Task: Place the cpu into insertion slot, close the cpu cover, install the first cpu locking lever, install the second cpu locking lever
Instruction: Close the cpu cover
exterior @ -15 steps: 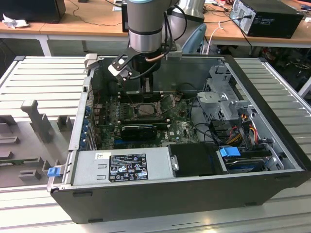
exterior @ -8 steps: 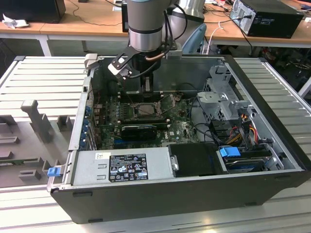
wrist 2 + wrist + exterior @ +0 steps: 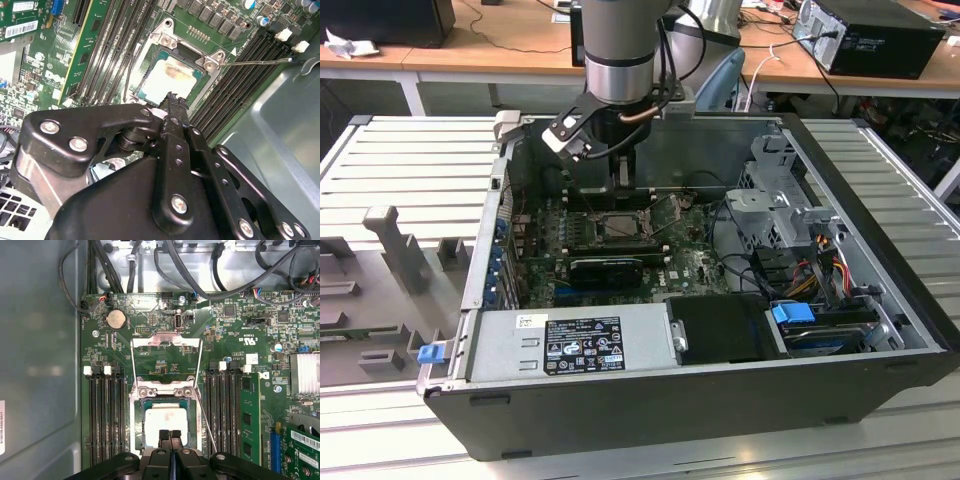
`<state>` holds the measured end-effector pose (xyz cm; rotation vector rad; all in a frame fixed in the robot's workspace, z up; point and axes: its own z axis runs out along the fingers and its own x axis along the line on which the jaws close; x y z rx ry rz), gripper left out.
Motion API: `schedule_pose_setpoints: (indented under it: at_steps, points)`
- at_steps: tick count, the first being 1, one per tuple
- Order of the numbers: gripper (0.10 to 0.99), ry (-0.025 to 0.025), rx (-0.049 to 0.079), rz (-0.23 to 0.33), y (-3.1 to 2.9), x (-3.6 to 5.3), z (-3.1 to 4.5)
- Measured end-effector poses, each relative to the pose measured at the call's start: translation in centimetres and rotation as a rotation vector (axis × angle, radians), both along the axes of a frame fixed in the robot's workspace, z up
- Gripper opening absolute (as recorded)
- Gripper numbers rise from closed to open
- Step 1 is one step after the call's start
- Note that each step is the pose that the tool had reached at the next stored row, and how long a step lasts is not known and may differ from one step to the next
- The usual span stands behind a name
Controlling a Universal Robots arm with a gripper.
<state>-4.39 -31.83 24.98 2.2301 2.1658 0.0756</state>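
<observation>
A dark grey sheet-metal computer case (image 3: 720, 400) is laid open on a ribbed silver metal table (image 3: 410, 150). A boxy, bare-metal power supply (image 3: 520, 345) is mounted along its near wall in the exterior view, and a black-and-white printed label (image 3: 582, 345) is stuck on it. The case floor is covered by a green circuit board (image 3: 235, 335) bearing small white lettering, long black ribbed memory slots (image 3: 107, 415) and a round silver coin cell (image 3: 116, 318). The grey-and-silver cylindrical robot arm (image 3: 617, 45) is lowered straight down into the case, its wrist held above the socket. The thin square metal cpu cover (image 3: 166, 340) is seen raised steeply on its hinge. The square black-framed insertion slot (image 3: 141, 410) is thus left uncovered, and the flat, dull silver cpu (image 3: 166, 419) is seated in it. A thin steel wire lever (image 3: 255, 61) is angled away beside the socket. The black jointed gripper (image 3: 169, 436) is poised over the chip's edge with its jaws pressed together and nothing held between them; contact with the chip cannot be judged.
</observation>
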Motion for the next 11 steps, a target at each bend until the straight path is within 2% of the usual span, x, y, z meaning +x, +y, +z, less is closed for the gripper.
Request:
schedule_pose_setpoints:
  at_steps: [3, 11]
  points:
    - [0.106, -0.0001, 0.0, 0.0, 0.0, 0.0, 0.42]
    - [0.106, -0.0001, 0.0, 0.0, 0.0, 0.02, 0.44]
